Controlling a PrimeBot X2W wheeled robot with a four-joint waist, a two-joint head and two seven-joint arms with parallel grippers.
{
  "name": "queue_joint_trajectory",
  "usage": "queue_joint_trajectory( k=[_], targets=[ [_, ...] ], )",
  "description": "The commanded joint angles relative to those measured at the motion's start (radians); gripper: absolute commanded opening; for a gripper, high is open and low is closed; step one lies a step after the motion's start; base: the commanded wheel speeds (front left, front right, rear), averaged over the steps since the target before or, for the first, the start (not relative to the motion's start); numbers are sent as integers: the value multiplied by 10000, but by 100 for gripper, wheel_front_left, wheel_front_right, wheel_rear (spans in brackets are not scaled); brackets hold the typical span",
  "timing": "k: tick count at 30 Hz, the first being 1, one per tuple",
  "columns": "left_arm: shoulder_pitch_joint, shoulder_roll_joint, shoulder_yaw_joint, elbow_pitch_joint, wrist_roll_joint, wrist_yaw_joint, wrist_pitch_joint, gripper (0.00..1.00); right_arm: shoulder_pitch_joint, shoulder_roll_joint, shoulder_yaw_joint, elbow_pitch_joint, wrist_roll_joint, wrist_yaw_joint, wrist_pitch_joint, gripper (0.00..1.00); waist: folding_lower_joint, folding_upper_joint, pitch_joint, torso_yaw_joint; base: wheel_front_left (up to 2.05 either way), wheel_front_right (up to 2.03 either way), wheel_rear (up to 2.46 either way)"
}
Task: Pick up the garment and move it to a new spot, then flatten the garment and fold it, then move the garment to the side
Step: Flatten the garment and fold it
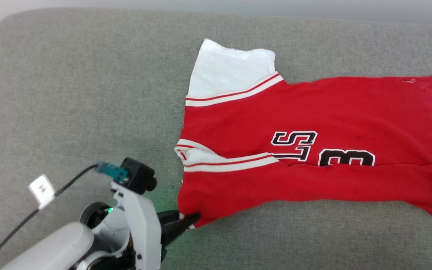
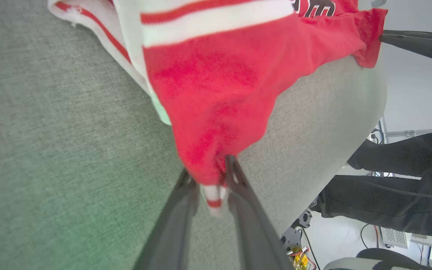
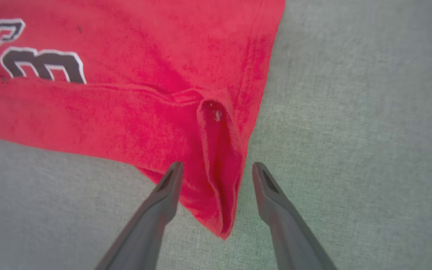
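Observation:
The garment (image 1: 313,108), a red jersey with a white sleeve, striped trim and black lettering, lies folded lengthwise on the grey cushion (image 1: 69,93). My left gripper (image 1: 188,216) is at its near left corner. In the left wrist view the two fingers of the left gripper (image 2: 209,172) stand narrowly apart, pressed against the striped corner of the garment (image 2: 216,82) between them. My right gripper (image 3: 216,167) is open, its fingers on either side of a raised ridge at the other near corner of the garment (image 3: 126,112), without touching it. The right gripper (image 2: 383,37) also shows beyond the cloth's far end.
The grey cushion stretches wide to the left of the jersey and in front of it. A cable with a white tag (image 1: 41,189) hangs by my left arm. A person's dark trouser legs (image 2: 407,187) stand past the cushion's rounded edge, near floor cables.

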Motion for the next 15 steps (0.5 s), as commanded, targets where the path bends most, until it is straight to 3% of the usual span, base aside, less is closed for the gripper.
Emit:
queue_joint_trajectory(
  k=[1,9,15],
  targets=[
    [335,58,139,-140,6,87,-395,100,55,290,-405,-196,-76,-12,-208,100,0,0,-159,35,0,0,0],
    [1361,94,949,-649,703,683,-2912,100,-538,1913,-1597,-589,-1520,-12,-2163,100,0,0,-374,177,0,0,0],
    [1286,-314,1623,-97,1928,1399,-5046,100,-1428,3108,-1014,-320,-2628,-12,-4851,100,0,0,-291,59,0,0,0]
  ],
)
